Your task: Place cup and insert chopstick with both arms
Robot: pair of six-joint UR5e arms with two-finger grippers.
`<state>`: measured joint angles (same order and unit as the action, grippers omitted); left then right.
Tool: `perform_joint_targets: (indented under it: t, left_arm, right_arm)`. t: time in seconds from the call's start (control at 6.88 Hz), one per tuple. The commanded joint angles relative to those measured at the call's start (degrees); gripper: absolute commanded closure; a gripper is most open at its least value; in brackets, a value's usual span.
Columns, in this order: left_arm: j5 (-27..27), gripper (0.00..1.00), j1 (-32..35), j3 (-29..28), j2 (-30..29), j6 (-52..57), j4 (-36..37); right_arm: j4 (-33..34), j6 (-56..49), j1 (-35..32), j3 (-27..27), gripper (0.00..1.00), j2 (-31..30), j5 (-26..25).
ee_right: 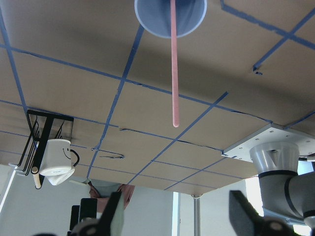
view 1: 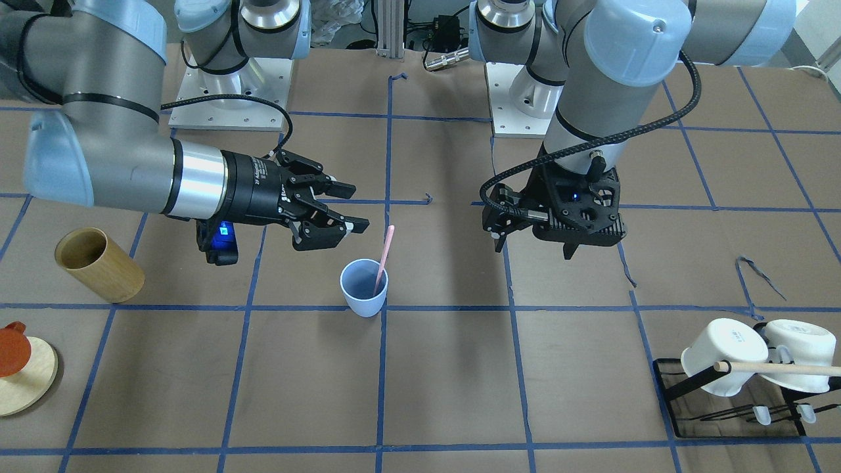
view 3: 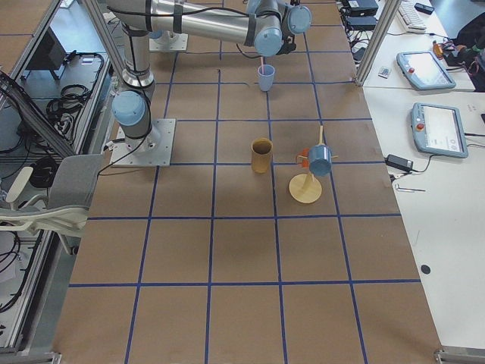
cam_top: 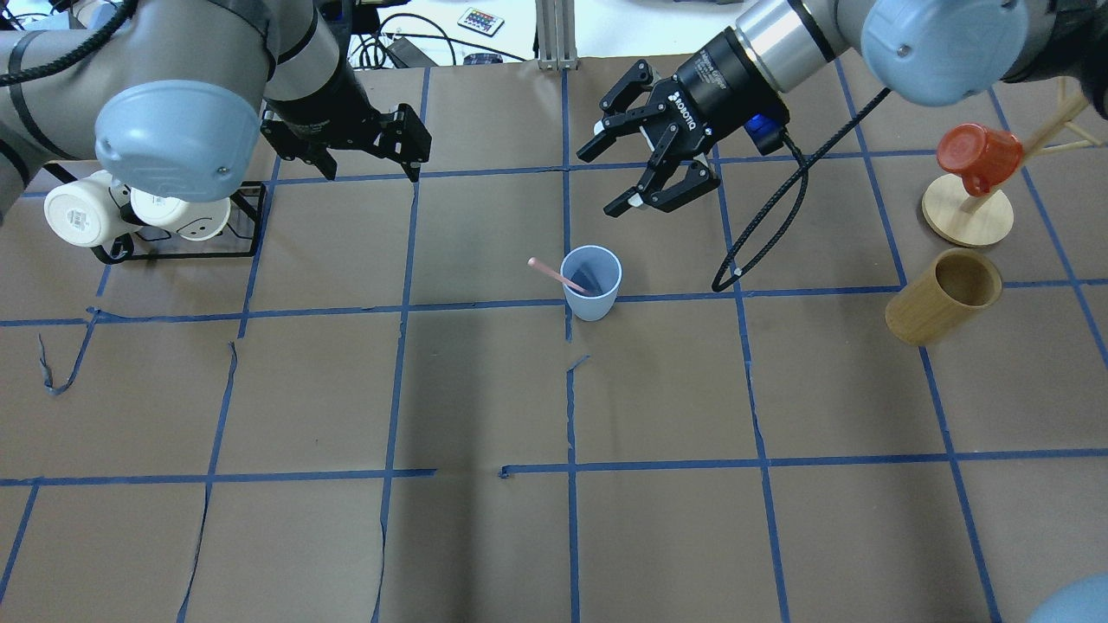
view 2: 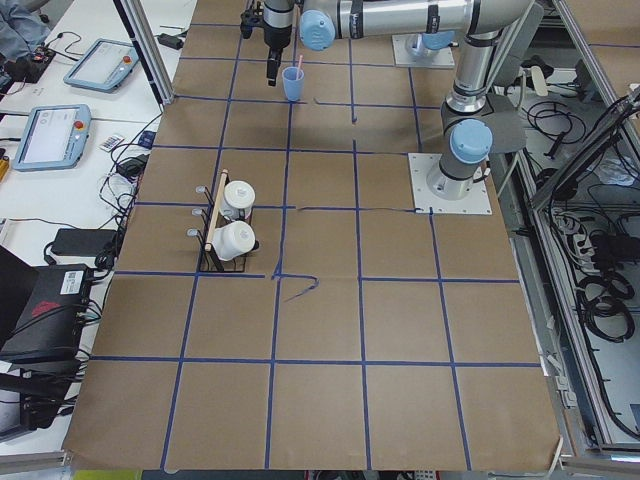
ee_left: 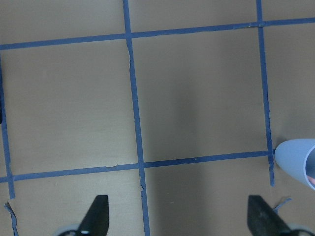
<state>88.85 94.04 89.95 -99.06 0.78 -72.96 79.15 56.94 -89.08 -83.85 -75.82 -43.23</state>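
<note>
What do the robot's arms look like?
The left arm and right arm are grey tubes with light blue caps. Each ends in a black two-finger claw: left gripper, right gripper. The right one has a silver ring, white ROBOTIQ lettering and a black cable.

Matt pale-blue plastic cup (view 1: 363,300), smooth pink chopstick (view 1: 386,248), matt brown paper table cover (view 1: 447,381), wooden tumbler (view 1: 108,270).

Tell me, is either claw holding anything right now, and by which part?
Nothing is held. The left claw and right claw are both open and empty; the thin pink chopstick leans loose inside the light blue plastic cup.
</note>
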Motion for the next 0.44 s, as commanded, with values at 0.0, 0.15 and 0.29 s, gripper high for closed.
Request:
perform_joint_targets:
  t: [0.0, 0.15, 0.29]
  left_arm:
    - [0.10, 0.00, 0.00, -0.04, 0.01, 0.01, 0.27]
    - [0.01, 0.00, 0.00, -0.04, 0.01, 0.01, 0.27]
    - [0.10, 0.00, 0.00, 0.05, 0.01, 0.01, 0.27]
  right_arm:
    - [0.04, -1.12, 1.53, 4.99, 0.00, -1.87, -11.72]
    - [1.87, -4.87, 2.24, 5.54, 0.00, -3.27, -19.62]
    - [1.63, -19.61, 3.12, 5.45, 0.00, -4.32, -30.49]
